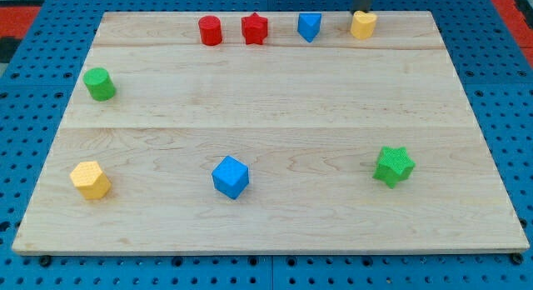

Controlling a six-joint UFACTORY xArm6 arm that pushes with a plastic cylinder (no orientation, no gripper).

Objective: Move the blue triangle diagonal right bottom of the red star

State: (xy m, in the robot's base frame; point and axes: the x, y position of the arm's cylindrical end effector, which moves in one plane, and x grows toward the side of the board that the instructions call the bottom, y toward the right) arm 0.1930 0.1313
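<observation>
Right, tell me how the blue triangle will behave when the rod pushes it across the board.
The blue triangle looks small and solid, so probably light and stiff. It sits flat on smooth wood, so it should slide rather than roll. Its angled faces may make it turn if my tip, now by the yellow block, pushes off-centre.

Only the lowest stretch of my dark rod shows, entering upright from the view's top edge, right of centre. My tip (363, 12) sits at the far edge of the bench (275, 98).
</observation>
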